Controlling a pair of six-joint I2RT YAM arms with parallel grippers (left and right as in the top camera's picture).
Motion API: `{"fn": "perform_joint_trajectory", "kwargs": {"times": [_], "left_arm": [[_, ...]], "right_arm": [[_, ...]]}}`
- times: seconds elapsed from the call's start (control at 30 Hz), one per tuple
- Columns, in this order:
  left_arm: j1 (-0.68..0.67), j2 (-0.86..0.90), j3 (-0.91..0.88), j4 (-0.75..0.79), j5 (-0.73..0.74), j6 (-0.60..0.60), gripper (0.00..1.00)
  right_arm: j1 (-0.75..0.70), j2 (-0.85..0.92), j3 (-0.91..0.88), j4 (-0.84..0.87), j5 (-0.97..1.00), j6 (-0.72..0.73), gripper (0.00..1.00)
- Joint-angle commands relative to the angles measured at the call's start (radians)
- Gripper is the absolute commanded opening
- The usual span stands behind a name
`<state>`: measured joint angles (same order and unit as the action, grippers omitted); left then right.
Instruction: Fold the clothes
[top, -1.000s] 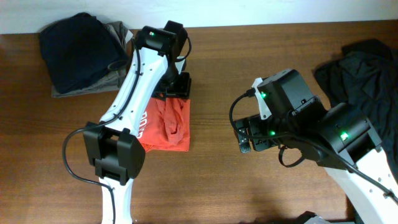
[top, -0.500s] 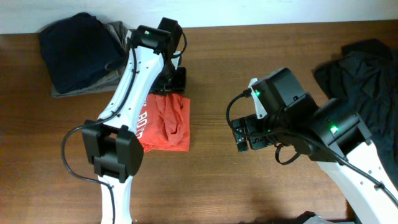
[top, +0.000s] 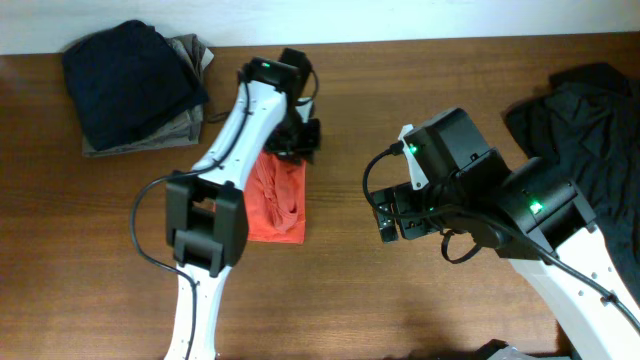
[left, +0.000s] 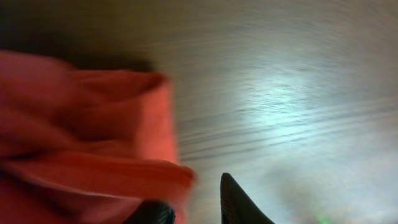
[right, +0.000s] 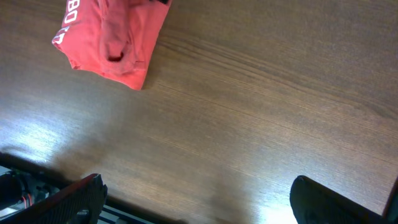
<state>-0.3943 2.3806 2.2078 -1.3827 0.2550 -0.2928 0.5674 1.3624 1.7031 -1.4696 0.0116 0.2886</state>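
The clothes, an orange-red T-shirt (top: 280, 205) with white lettering, lie folded into a small rectangle on the wooden table left of centre. My left gripper (top: 300, 140) is at its far right corner. In the left wrist view the blurred red fabric (left: 93, 137) fills the left side, and its edge drapes by the left finger of the left gripper (left: 193, 199). The jaws stand narrow, with bare table showing between the fabric and the right finger. My right gripper (top: 392, 218) hovers to the shirt's right, wide open (right: 196, 193) over bare wood. The shirt (right: 109, 34) shows far off there.
A folded stack of dark navy and tan garments (top: 130, 85) sits at the back left corner. A loose black garment (top: 585, 130) lies at the right edge. The right arm's bulk (top: 520, 210) stands between it and the shirt.
The left arm has swung right, carrying its gripper to the shirt's far right corner, and its jaws have narrowed. The right arm has barely shifted.
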Motion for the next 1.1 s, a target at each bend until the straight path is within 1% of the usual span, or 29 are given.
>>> {"fn": "perform_joint_trajectory", "kwargs": {"times": [0.0,0.17,0.3,0.37,0.4,0.47,0.53,0.57,0.6,0.67,0.73,0.77,0.8,0.97,1.07], "left_arm": [[-0.06,-0.003,0.002,0.007,0.053,0.021,0.25],[-0.097,-0.01,0.008,-0.004,0.053,0.039,0.21],[-0.095,-0.053,0.056,-0.075,0.042,0.04,0.17],[-0.089,-0.086,0.089,-0.126,-0.004,0.04,0.18],[-0.079,-0.123,0.111,-0.189,-0.071,0.035,0.2],[-0.067,-0.157,0.118,-0.247,-0.169,-0.005,0.24],[-0.042,-0.179,0.117,-0.301,-0.291,-0.079,0.26],[-0.03,-0.181,0.117,-0.306,-0.316,-0.087,0.28],[-0.014,-0.182,0.116,-0.306,-0.308,-0.081,0.31],[0.017,-0.182,0.113,-0.306,-0.27,-0.072,0.34],[0.054,-0.182,0.096,-0.306,-0.25,-0.052,0.43],[0.07,-0.182,0.088,-0.306,-0.239,-0.042,0.5],[0.085,-0.182,0.077,-0.305,-0.229,-0.037,0.54],[0.134,-0.182,0.0,-0.269,-0.129,0.064,0.57],[0.135,-0.182,-0.084,-0.207,-0.08,0.079,0.58]], "right_arm": [[0.005,0.002,-0.005,0.002,0.019,0.009,0.99],[0.005,0.002,-0.005,0.002,0.019,0.009,0.99],[0.005,0.002,-0.005,0.002,0.02,0.009,0.99],[0.005,0.002,-0.005,0.002,0.019,0.009,0.99],[0.005,0.002,-0.005,0.002,0.019,0.009,0.99],[0.005,0.002,-0.005,0.003,0.019,0.009,0.99],[0.005,0.004,-0.005,0.003,0.019,0.009,0.99],[0.005,0.005,-0.005,0.003,0.019,0.009,0.99],[0.005,0.006,-0.005,0.002,0.019,0.009,0.99],[0.006,0.01,-0.005,0.002,0.019,0.009,0.99],[0.006,0.015,-0.005,-0.005,0.019,0.009,0.99],[0.006,0.018,-0.005,-0.008,0.019,0.009,0.99],[0.006,0.021,-0.005,-0.012,0.019,0.009,0.99],[0.005,0.029,-0.005,-0.008,0.019,0.009,0.99],[0.005,0.032,-0.005,-0.002,0.019,0.009,0.99]]}}
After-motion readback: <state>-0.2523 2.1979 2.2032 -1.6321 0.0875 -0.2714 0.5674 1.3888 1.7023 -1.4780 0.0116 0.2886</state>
